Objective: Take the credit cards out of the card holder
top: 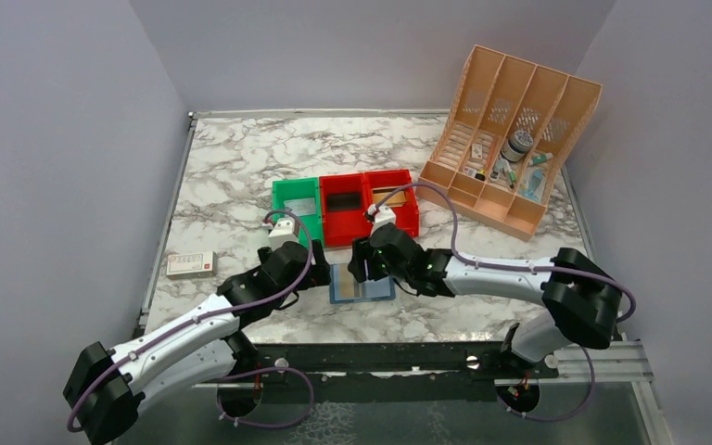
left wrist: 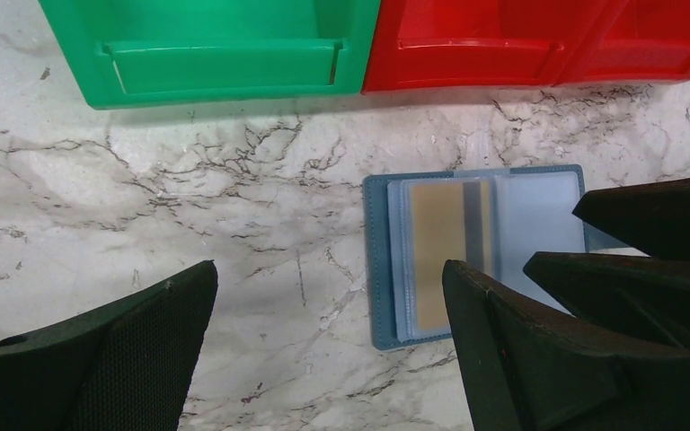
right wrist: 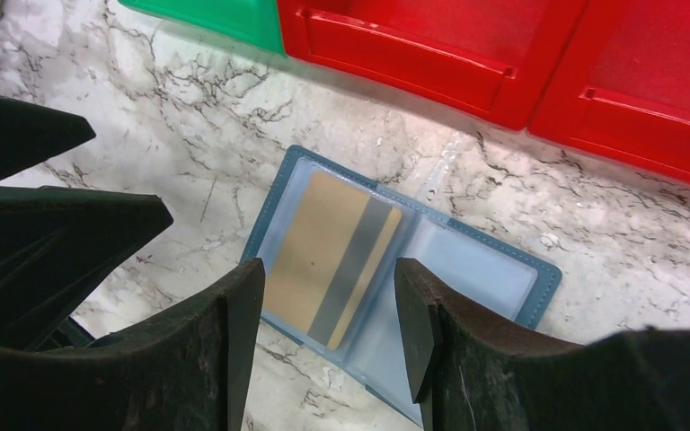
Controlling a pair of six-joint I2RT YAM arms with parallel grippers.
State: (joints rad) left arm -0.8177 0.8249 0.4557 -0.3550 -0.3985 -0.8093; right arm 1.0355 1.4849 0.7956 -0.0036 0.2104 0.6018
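The blue card holder (top: 362, 286) lies open and flat on the marble, just in front of the bins. A tan-gold credit card (right wrist: 323, 256) with a grey stripe sits under the clear sleeve of its left panel (left wrist: 436, 251); the right panel's sleeve (left wrist: 539, 220) looks pale. My right gripper (right wrist: 328, 269) hovers over the card holder (right wrist: 503, 269), jaws partly apart on either side of the card, gripping nothing. My left gripper (left wrist: 328, 269) stands wide open over bare marble, just left of the card holder (left wrist: 379, 269), its right finger (left wrist: 503, 341) overlapping the wallet's near edge.
A green bin (top: 295, 197) and two red bins (top: 341, 211) (top: 399, 206) stand in a row right behind the wallet; something tan lies in the right one. A peach divider rack (top: 510, 130) stands back right. A white-and-red flat box (top: 190, 264) lies at the left edge.
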